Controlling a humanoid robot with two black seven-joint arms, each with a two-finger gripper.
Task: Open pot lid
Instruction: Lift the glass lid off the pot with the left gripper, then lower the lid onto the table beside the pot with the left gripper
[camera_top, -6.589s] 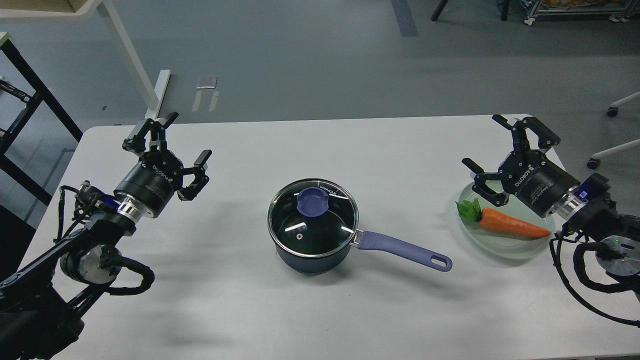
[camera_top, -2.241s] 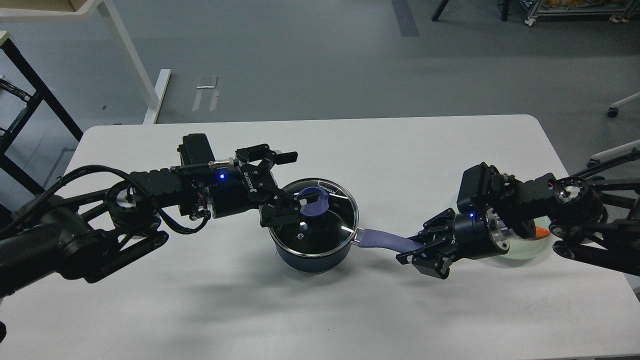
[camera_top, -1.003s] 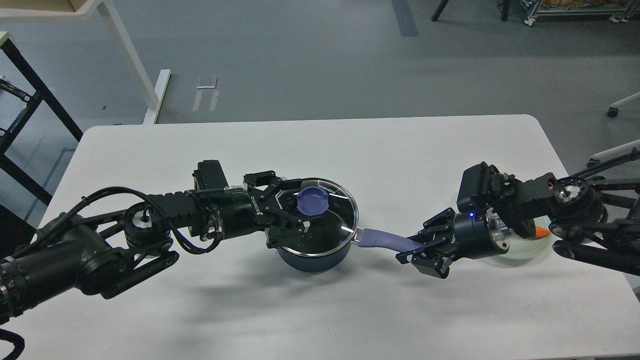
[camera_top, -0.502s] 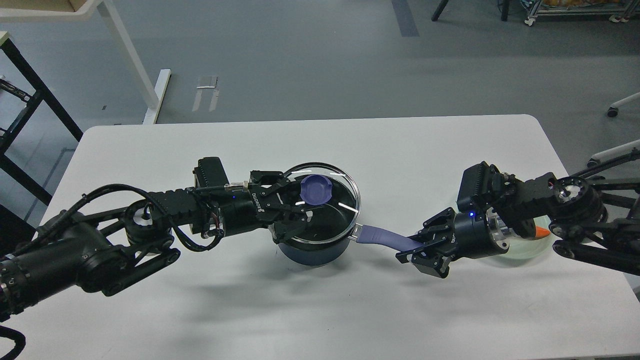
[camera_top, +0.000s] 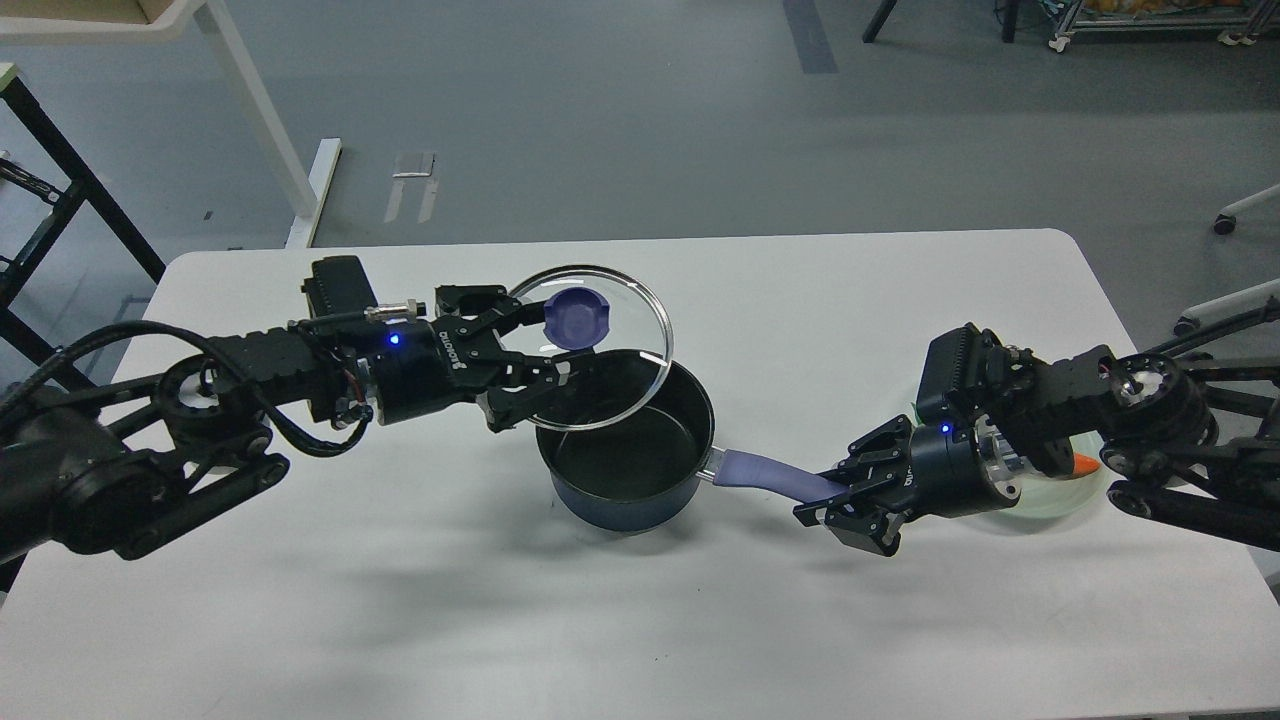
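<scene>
Both arms extended inward, left end effector (camera_top: 535, 365) and right end effector (camera_top: 830, 500) clamped.

Glass lid (camera_top: 600, 350) with purple knob (camera_top: 577, 316), raised and tilted at the open blue pot's (camera_top: 625, 465) 11 o'clock; purple pot handle (camera_top: 775, 476) toward 3 o'clock.

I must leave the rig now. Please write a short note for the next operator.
Left end effector: shut on the glass lid, held tilted above the pot's left rim.
Right end effector: shut on the purple pot handle.
Pot: on the white table, uncovered, looks empty.
Done: lid lifted off.
Left: set the lid down on the table, release both.
</scene>
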